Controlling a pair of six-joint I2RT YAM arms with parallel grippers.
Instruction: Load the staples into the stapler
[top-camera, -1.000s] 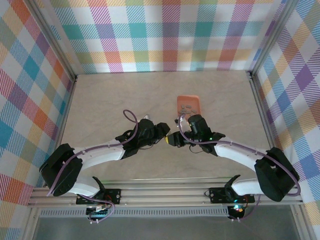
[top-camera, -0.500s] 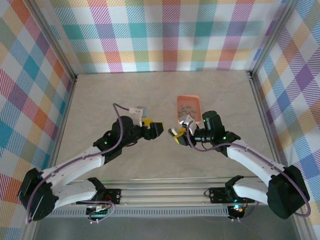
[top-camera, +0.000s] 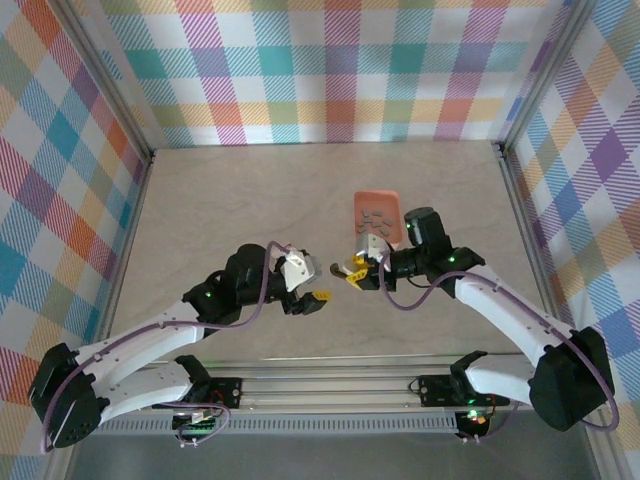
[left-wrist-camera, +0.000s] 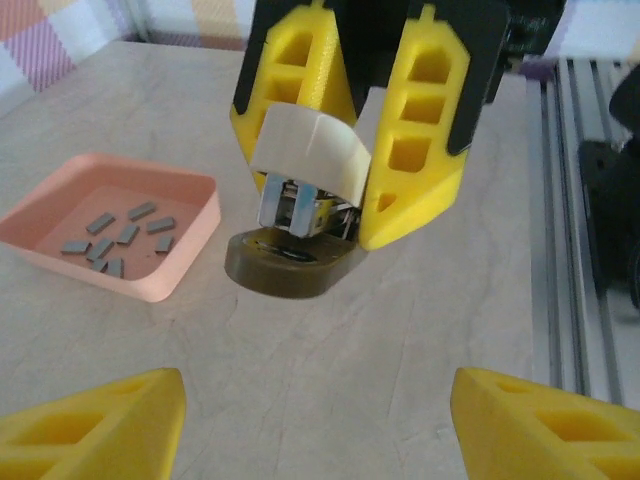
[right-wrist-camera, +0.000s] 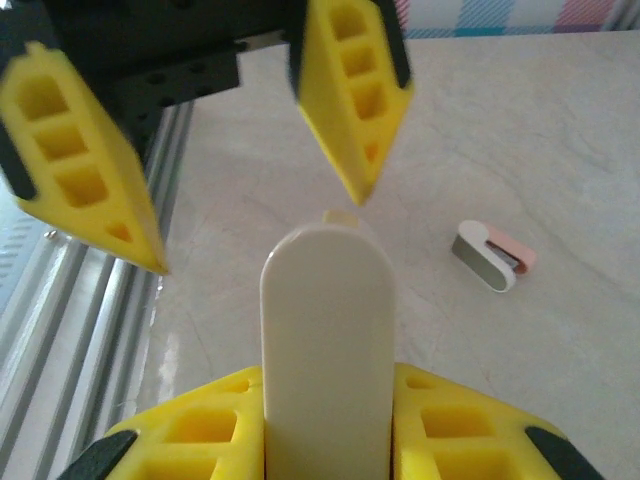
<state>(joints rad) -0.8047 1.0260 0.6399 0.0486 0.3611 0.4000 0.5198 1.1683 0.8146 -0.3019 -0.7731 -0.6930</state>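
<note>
Over table (top-camera: 220, 200), top view: my left gripper (top-camera: 317, 298) and right gripper (top-camera: 351, 272) faced tip to tip, near, not touching. Salmon tray (top-camera: 378, 196) just beyond right gripper.

Left wrist view: my left fingers (left-wrist-camera: 100, 425) spread wide, nothing between. Straight ahead, right gripper (left-wrist-camera: 320, 200) clamped on stapler (left-wrist-camera: 305, 150), grey metal showing under pale top. Staples (left-wrist-camera: 120, 235) lay in tray (left-wrist-camera: 170, 270), ahead-left.

Right wrist view: my right fingers (right-wrist-camera: 200, 430) pressed both sides of stapler (right-wrist-camera: 328, 320). Left gripper (right-wrist-camera: 255, 230) ahead, spread. White-and-pink mini stapler (right-wrist-camera: 492, 256) on table, ahead-right, well apart.
</note>
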